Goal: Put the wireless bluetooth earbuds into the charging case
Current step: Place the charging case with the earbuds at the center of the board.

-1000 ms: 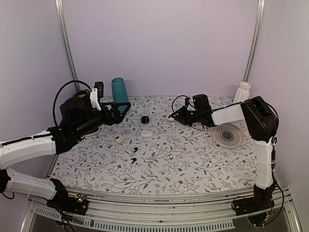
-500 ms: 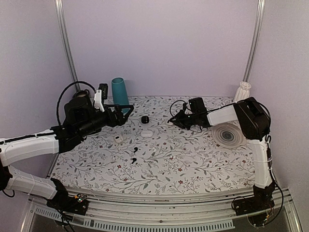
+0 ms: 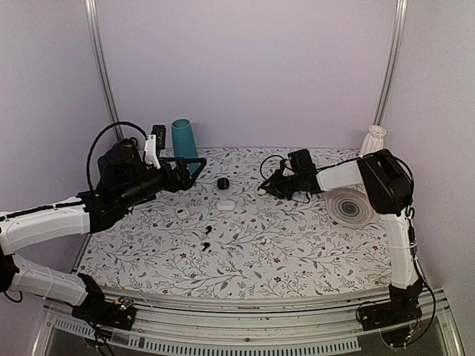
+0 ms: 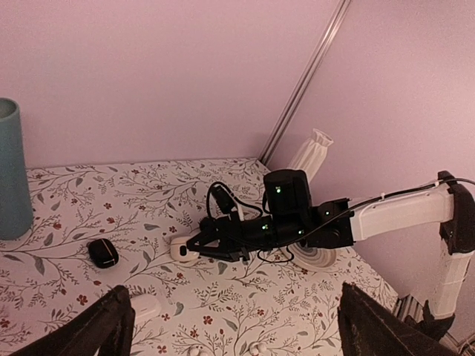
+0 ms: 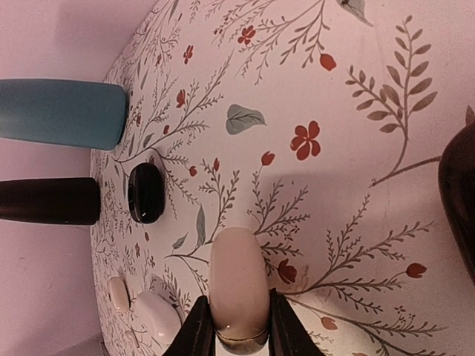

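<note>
step: holding charging case (image 5: 237, 274), right of teal cup (image 3: 183, 141)
right gripper (image 5: 237, 330): nearly closed, pinching the case
left gripper (image 4: 237, 324): spread wide, empty, beside cup
next: probably lid opened, hollows up

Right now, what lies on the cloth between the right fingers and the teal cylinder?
A black pebble-shaped case, seen in the right wrist view, with bare cloth either side. The right fingers pinch a white case.

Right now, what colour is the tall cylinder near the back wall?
The cylinder is teal; the top external view shows it best.
</note>
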Controlling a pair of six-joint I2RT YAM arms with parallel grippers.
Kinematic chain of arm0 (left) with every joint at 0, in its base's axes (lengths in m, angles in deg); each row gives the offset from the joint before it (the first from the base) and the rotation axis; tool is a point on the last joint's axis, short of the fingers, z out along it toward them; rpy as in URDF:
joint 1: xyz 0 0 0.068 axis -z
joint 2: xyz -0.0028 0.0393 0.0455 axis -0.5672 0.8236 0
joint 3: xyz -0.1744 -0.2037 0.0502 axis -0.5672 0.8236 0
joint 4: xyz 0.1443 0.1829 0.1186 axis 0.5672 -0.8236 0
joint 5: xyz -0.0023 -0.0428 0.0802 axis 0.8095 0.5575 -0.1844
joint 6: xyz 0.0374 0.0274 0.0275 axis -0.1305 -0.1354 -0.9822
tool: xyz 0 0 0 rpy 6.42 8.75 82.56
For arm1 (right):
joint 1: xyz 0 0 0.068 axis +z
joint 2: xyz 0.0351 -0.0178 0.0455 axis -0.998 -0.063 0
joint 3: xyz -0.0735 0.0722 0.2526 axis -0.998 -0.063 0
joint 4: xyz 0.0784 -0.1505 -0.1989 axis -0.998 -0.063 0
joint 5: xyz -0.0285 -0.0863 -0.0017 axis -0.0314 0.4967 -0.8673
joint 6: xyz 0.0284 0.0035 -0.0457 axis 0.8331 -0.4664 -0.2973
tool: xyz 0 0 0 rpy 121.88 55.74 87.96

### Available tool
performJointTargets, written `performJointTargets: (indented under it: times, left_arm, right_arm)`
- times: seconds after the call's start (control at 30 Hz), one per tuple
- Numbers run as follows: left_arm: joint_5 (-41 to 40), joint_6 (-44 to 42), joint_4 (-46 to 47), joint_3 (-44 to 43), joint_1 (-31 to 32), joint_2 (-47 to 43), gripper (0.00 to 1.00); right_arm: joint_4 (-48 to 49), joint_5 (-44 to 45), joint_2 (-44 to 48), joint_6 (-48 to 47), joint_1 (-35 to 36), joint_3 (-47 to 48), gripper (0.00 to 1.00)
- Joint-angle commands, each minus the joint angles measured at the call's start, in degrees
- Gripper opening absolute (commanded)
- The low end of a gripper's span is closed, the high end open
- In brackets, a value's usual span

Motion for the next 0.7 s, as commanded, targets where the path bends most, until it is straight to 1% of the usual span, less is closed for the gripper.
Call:
performJointTargets:
  times: [0.0, 0.2, 0.27, 0.33, 0.37, 0.4, 0.53, 0.67]
  left_arm:
    - [0.78, 0.44, -0.38, -1.03, -0.75, -0.32, 0.96]
    - [0.78, 0.46, -0.35, -0.48, -0.75, -0.8, 0.96]
    - [0.89, 0.6, -0.11, -0.25, -0.75, -0.89, 0.96]
    - [0.97, 0.63, 0.22, -0.03, -0.75, -0.84, 0.96]
    - [1.11, 0.63, 0.38, 0.06, -0.75, -0.81, 0.96]
    - [1.08, 0.64, 0.45, 0.14, -0.75, -0.8, 0.96]
    - [1.12, 0.21, 0.96, 0.5, -0.81, -0.73, 0.96]
    - [1.25, -0.42, 1.09, 0.55, -0.9, -0.58, 0.96]
  right_arm:
    - [-3.43, 1.17, -0.93, -1.3, -0.23, 1.31, 0.26]
    - [-6.27, 3.46, 1.23, -3.42, -0.27, 1.28, 0.36]
    - [-7.07, 4.24, 1.91, -4.1, -0.23, 1.21, 0.41]
    - [-7.72, 4.98, 2.68, -4.68, -0.23, 1.19, 0.48]
    - [-8.03, 5.32, 3.0, -5.15, -0.23, 1.19, 0.53]
    - [-8.36, 5.56, 3.31, -5.39, -0.23, 1.19, 0.56]
    - [-9.65, 6.77, 4.85, -6.29, -0.23, 1.19, 0.74]
    - [-10.9, 7.67, 6.75, -7.25, -0.14, 0.96, 0.83]
